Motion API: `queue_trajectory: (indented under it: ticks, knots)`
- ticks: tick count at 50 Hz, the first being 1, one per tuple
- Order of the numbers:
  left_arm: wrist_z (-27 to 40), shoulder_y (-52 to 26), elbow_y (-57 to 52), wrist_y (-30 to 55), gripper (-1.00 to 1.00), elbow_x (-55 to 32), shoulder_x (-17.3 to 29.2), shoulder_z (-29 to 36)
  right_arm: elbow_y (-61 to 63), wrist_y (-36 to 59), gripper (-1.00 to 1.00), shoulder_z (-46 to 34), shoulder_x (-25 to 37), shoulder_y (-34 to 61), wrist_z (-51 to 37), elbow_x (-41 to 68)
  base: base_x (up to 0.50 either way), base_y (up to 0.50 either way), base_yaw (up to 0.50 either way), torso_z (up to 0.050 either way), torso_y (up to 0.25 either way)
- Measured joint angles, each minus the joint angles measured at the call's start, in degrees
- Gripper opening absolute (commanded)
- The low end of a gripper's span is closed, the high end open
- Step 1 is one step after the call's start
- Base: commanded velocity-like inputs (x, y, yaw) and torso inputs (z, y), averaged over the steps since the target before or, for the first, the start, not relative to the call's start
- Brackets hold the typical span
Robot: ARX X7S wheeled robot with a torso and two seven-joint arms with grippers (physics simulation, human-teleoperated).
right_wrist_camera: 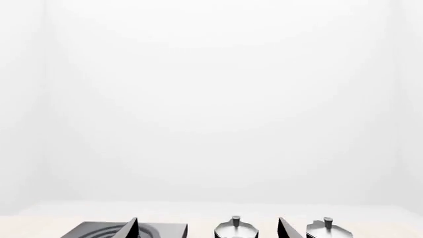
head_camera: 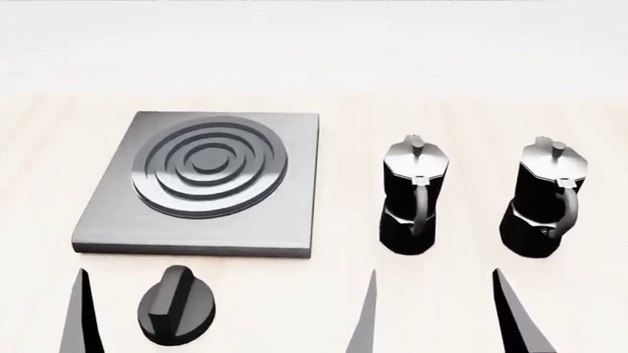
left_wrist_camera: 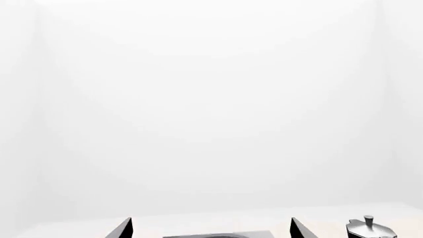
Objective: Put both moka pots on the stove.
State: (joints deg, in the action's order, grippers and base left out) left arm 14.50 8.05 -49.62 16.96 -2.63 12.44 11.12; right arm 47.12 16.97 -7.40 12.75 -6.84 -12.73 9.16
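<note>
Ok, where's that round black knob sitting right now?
In the head view the round black knob sits on the table at lower left, just in front of the stove and well left of the two moka pots.

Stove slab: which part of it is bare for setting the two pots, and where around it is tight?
The stove carries nothing, so its ring burner is free. Bare table separates the slab from the nearer moka pot. A narrower gap divides this from the farther moka pot. The knob crowds the slab's near edge.

Glossy black, tapered, blade-like gripper fingers (head_camera: 81, 316) with sharp pointed tips
</note>
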Motion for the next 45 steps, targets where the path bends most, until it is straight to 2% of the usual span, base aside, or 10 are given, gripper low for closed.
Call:
queue_trajectory:
  ticks: [13, 45]
  knots:
    - [0.5, -0.2, -0.2, 0.3, 1.00, -0.4, 0.6, 0.4, -0.3, -0.5, 1.00, -0.8, 0.6, 0.0, -0.5, -0.1, 0.24, 0.00, 0.00, 0.000, 0.001]
    - [1.8, -0.5, 0.5, -0.3, 1.00, -1.1, 1.7, 1.4, -0.3, -1.4, 1.00, -1.7, 2.4, 0.0, -2.2, 1.1, 0.00, 0.01, 0.00, 0.000, 0.000]
